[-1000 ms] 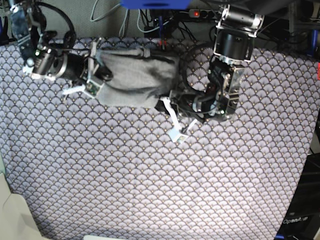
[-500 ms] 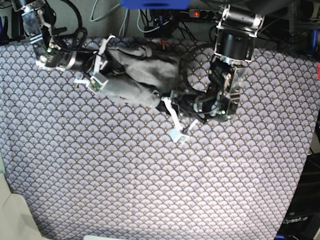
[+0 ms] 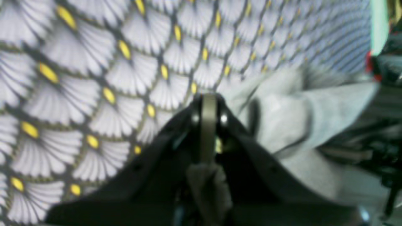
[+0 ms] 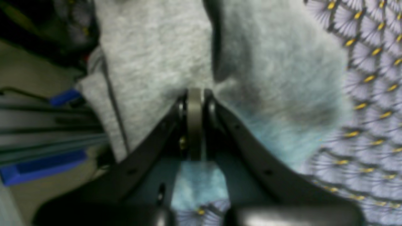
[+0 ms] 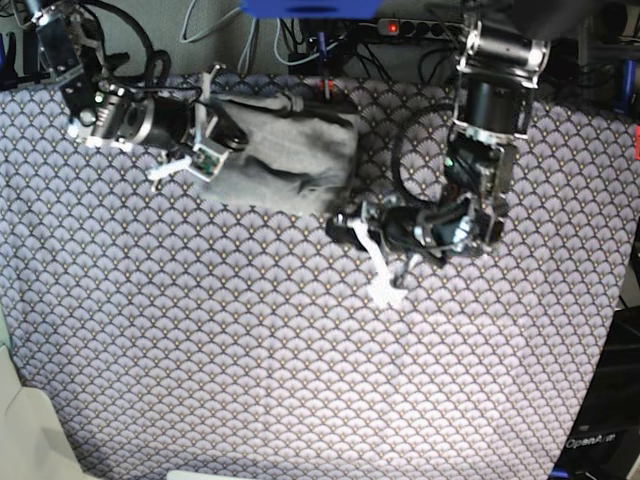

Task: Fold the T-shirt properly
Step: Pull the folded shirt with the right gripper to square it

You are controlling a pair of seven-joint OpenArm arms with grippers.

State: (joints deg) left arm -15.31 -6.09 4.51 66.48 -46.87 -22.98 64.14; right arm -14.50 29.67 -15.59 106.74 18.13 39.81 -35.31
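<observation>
Grey T-shirt [image 5: 285, 150] bunched — both grippers closed, right gripper [image 4: 194, 94] above it, whether pinching cloth cannot be told, left gripper [image 3: 209, 100] empty.

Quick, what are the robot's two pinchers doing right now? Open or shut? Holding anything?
Left gripper: shut, holding nothing, beside the T-shirt.
Right gripper: shut, above the T-shirt; whether it pinches cloth cannot be told.

Table [image 5: 300, 400] covered edge to edge by purple-white fan-scale tablecloth [image 5: 250, 330], yellow dots at scale tips. Cloth lies flat, mostly bare in near and middle part. T-shirt [image 5: 285, 150] lies directly on cloth near far edge, bunched into rough grey block, folds on top. Far edge of table meets dark cables and power strip [image 5: 405, 27]. Pale object [image 5: 30, 430] at near-left corner, unclear what.
</observation>
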